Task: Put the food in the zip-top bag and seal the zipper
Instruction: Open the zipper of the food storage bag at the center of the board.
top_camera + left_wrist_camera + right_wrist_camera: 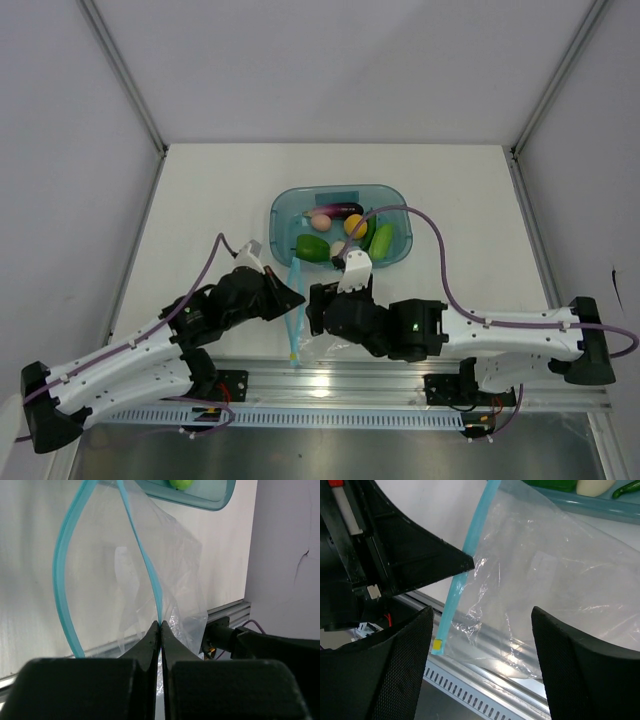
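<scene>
The clear zip-top bag [550,575] hangs at the table's near edge, its mouth parted in the left wrist view [115,580]. My left gripper [160,626] is shut on one side of the teal zipper strip [149,565]; it shows in the top view [297,297]. My right gripper [481,630] is open beside the bag, its fingers [402,670] on either side of the bag's lower corner, not touching. It sits next to the left one [318,312]. The food lies in the tray: eggplant [345,210], orange ball [355,226], pink ball [320,222], green chunk [312,246], long green vegetable [381,240], cream egg [340,248].
The translucent teal tray [390,195] stands just beyond both grippers at mid-table. A metal rail [400,375] runs along the table's near edge under the bag. A yellow tab [437,644] marks the zipper's near end.
</scene>
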